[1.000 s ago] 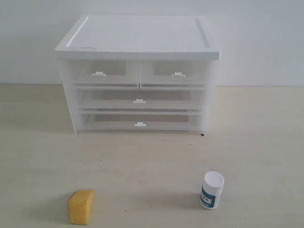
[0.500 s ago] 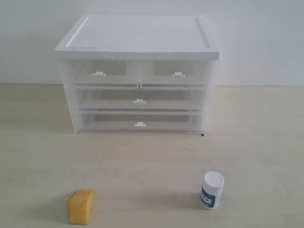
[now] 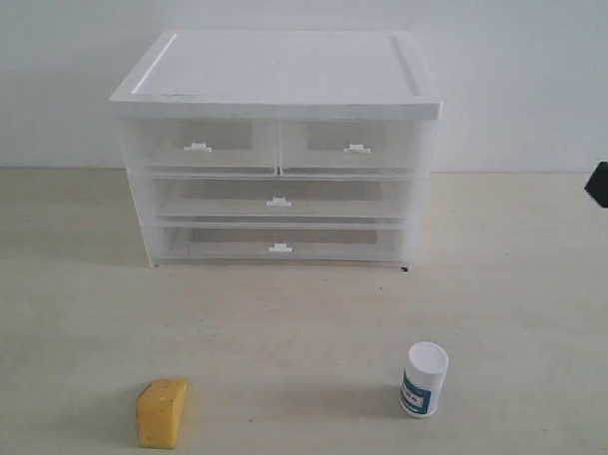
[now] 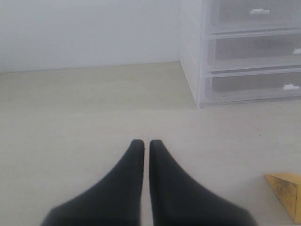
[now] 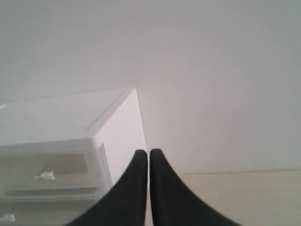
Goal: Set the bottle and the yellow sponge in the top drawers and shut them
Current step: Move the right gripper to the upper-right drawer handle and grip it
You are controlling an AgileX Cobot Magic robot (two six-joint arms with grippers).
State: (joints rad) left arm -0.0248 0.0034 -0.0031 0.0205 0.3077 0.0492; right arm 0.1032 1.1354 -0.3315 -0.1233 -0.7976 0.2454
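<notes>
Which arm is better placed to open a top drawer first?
Probably the right: its shut fingers sit at the cabinet's height, with the right top drawer ahead. The left fingers point low, at the table beside the yellow sponge.

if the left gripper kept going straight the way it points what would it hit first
Probably nothing close: the left gripper points over beige tabletop toward the plain white wall, passing beside the white plastic drawer cabinet. Depth is unclear.
</notes>
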